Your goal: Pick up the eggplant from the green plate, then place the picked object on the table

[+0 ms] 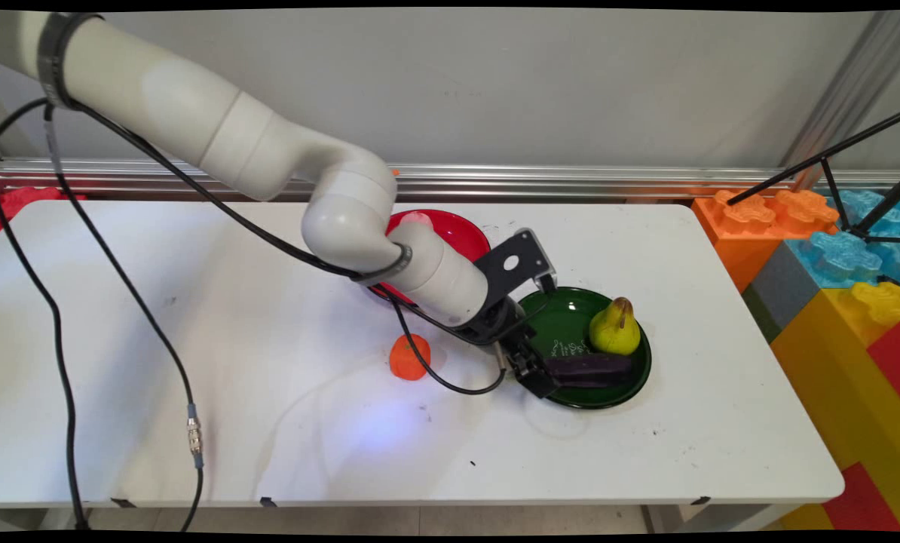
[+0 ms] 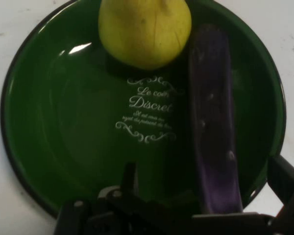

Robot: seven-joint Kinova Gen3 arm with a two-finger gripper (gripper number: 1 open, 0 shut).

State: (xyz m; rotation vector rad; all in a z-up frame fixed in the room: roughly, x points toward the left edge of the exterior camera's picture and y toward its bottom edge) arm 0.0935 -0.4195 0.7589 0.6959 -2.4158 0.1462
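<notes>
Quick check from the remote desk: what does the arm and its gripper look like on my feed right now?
The arm is glossy white, built of rounded tubular links with a dark band near its upper end. Black cables hang from it, one carrying a metal connector. A black perforated bracket sits at the wrist. The gripper is black, with angular linkage and two jaws.
</notes>
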